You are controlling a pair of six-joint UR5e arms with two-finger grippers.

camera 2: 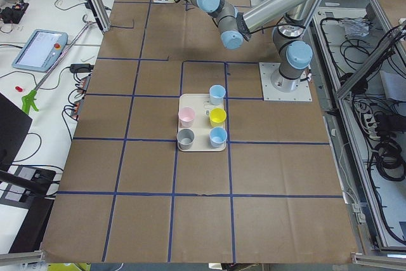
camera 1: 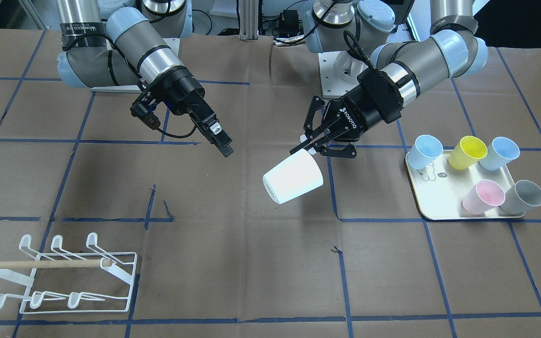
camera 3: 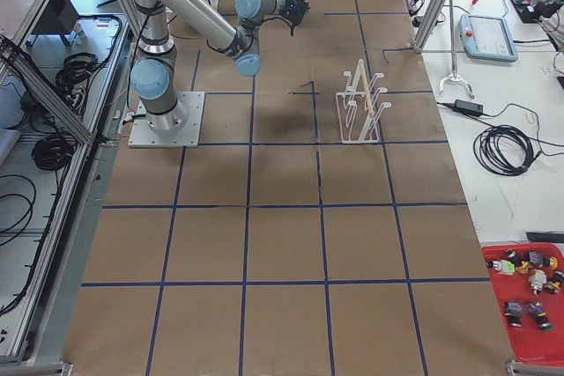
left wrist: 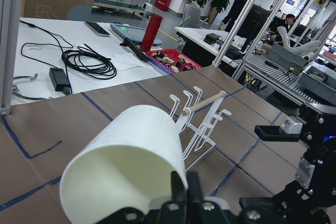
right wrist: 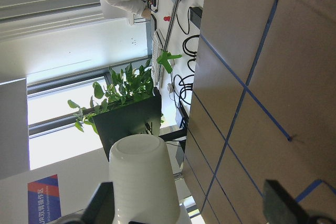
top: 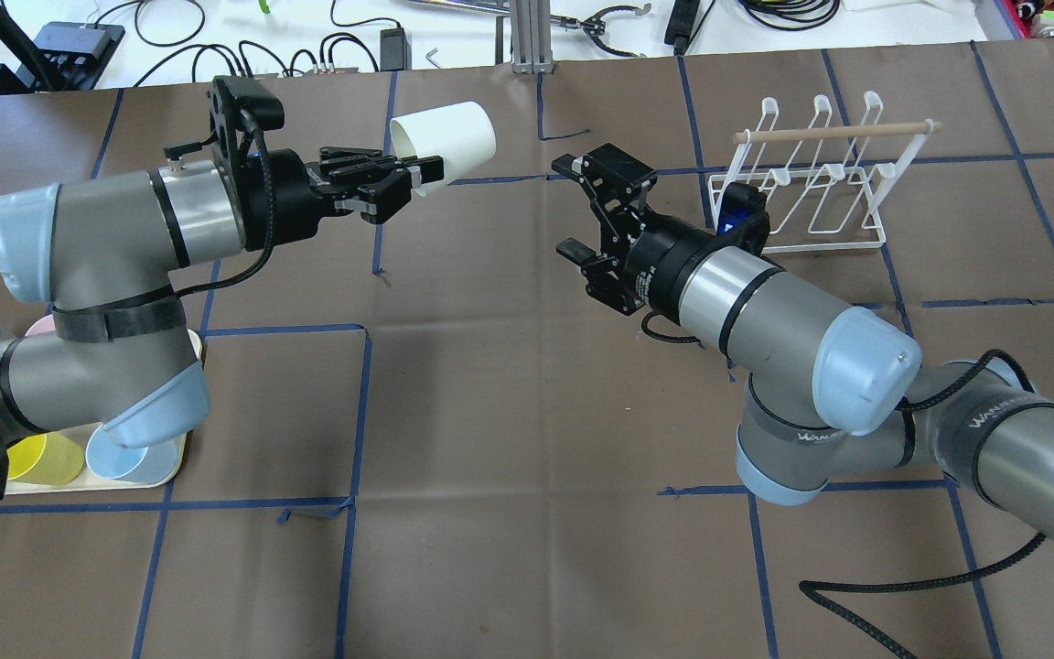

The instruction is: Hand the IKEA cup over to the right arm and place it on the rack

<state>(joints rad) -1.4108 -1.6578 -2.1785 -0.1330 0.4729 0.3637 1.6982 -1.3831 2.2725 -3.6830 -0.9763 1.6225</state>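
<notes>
IKEA cup [camera 1: 293,177], white, hangs sideways in mid-air over the middle of the table [camera 1: 251,272], front view; left gripper [camera 1: 305,150] pinches its rim, base turned toward the right gripper [camera 1: 221,141], well apart. Rack [camera 1: 64,277] sits on the right gripper's side, near the table edge. Overhead: right jaws spread wide, aimed at the cup; rim grip likely leaves the body free for the hand-over. Left wrist: one finger [left wrist: 179,192] inside the mouth, wall clamped. Right wrist: cup base framed between parted jaws, not touching. Transfer judged pending; rack placement after.
</notes>
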